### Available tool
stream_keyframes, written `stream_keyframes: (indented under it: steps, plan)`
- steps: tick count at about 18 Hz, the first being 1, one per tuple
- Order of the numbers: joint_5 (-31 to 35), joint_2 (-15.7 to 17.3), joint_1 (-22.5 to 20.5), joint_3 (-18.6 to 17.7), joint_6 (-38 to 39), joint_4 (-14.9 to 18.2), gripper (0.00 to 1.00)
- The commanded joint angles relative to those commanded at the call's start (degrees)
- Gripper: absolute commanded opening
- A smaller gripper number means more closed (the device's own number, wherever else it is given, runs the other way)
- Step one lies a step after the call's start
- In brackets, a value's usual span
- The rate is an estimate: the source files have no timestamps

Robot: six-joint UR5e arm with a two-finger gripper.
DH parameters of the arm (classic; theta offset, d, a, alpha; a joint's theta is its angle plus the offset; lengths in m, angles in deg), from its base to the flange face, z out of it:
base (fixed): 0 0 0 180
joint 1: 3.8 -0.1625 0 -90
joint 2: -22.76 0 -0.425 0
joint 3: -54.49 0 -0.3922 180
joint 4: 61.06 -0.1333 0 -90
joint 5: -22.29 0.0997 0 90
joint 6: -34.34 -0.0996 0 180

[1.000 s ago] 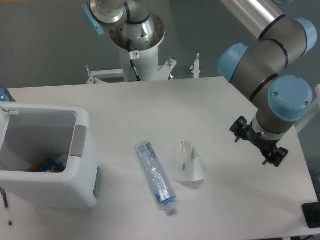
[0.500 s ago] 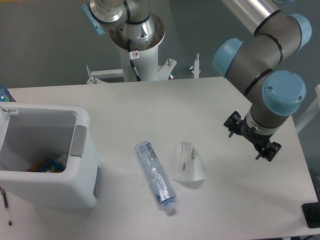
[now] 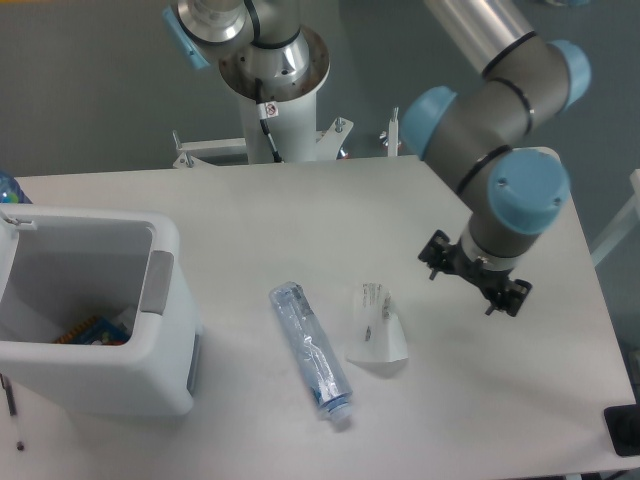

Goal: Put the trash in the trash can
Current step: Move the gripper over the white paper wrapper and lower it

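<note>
At the left edge of the frame sits the trash can, a large white boxy bin with rounded corners, a thick rim and a grey handle patch on its right wall. Its mouth is open to the camera, and at the bottom of it lies something colourful, orange and blue, too small to identify. The rest of the interior looks bare white.

On the white table, in the lower middle of the frame, lies the plastic bottle, clear and bluish, flat on its side and angled from upper left to lower right, with its cap end toward the bottom edge. Just to its right, apart from it, lies the paper cup, white and translucent, on its side with its wide end toward the bottom. Both are well apart from the bin.

The gripper hangs in the right half of the frame, above the table and to the right of the cup, holding nothing. Its fingers are spread wide open.
</note>
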Motion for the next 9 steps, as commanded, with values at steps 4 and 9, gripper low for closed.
stream_keyframes:
  steps: [4,9]
  plan:
    - [-0.09,0.35,1.23,-4.83,3.17,-5.96,1.0]
    - [-2.37,0.18,2.29,-7.04,7.65,-8.35,0.92]
